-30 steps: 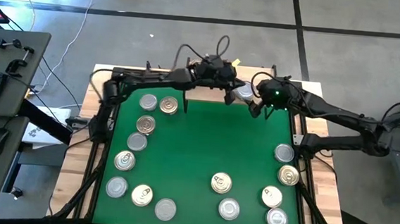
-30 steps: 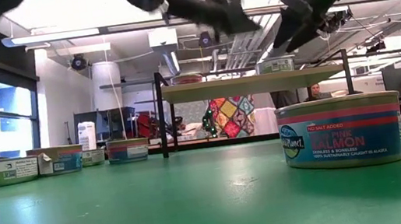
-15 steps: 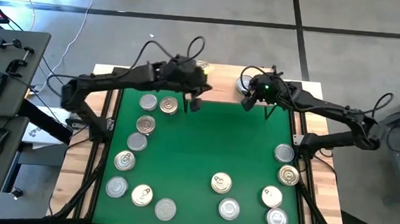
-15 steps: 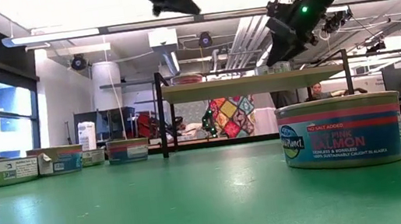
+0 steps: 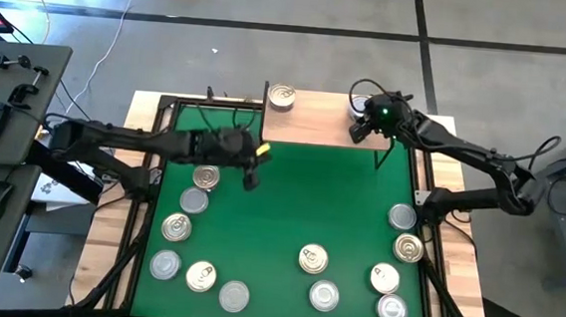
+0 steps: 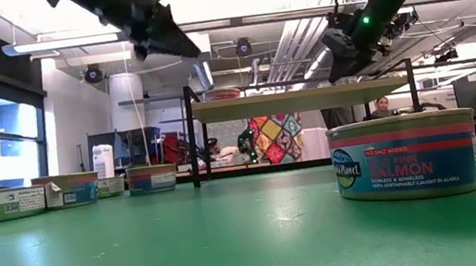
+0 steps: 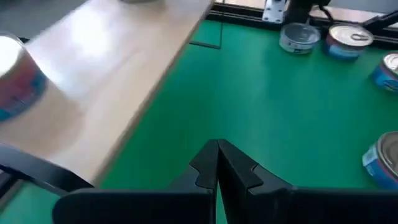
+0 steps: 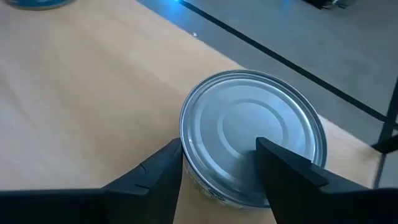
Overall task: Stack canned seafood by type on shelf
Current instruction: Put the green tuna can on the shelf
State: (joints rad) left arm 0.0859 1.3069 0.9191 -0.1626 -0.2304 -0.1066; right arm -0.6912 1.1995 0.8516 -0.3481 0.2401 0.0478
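Shelf (image 5: 310, 128) — gold-lid tin (image 5: 282, 97), silver-lid tin (image 8: 252, 144)

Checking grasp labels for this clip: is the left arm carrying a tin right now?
No. In the left wrist view the left gripper has its fingers pressed together with nothing between them, above the green mat.

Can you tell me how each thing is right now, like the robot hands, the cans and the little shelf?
Right gripper: shut on the silver tin, at the shelf's right end.
Silver tin: upright on the shelf, gripped at its sides.
Left gripper: shut, empty, over the mat.
Gold tin: upright on the shelf's left end, free.
Shelf: holds two tins, middle bare.
Mat tins: upright, unstacked, spread left and right.
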